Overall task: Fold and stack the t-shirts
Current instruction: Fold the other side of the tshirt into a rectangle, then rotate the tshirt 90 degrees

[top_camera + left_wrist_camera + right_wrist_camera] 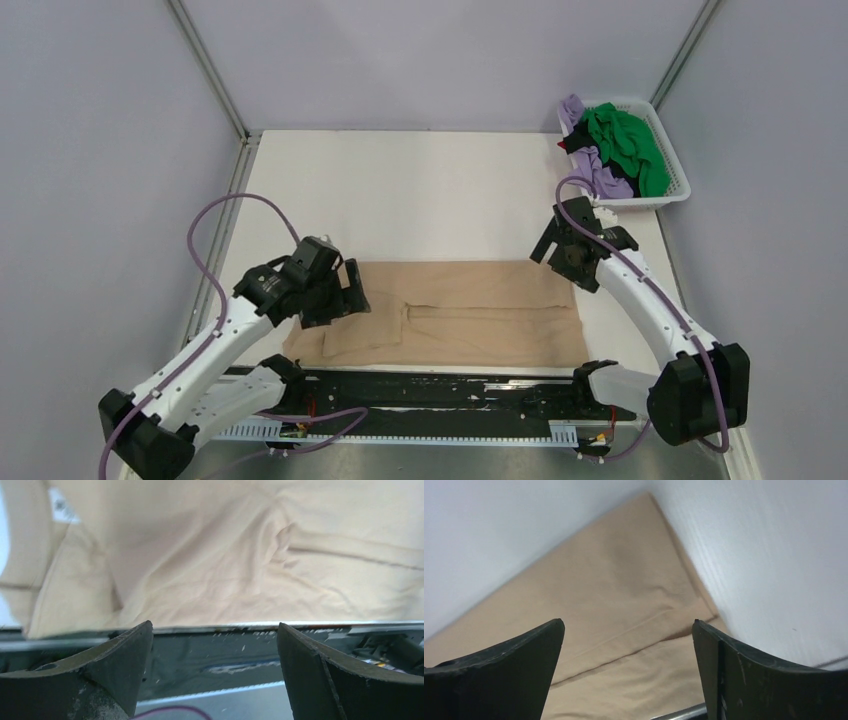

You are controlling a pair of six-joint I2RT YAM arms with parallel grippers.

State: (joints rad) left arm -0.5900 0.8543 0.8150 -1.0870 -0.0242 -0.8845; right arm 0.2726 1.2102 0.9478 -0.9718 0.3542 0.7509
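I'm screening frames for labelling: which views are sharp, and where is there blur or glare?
Top external: sharp, evenly lit, tan t-shirt crisp. Left wrist: the cloth looks soft, washed out at upper left. Right wrist: table bright and featureless, fingers dark, slightly blurred.

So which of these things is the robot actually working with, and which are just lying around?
Job: tan t-shirt; green t-shirt; lilac t-shirt.
Just there: white basket holding the green and lilac ones; table.

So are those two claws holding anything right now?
Left gripper: open, empty, over the tan t-shirt.
Right gripper: open, empty.
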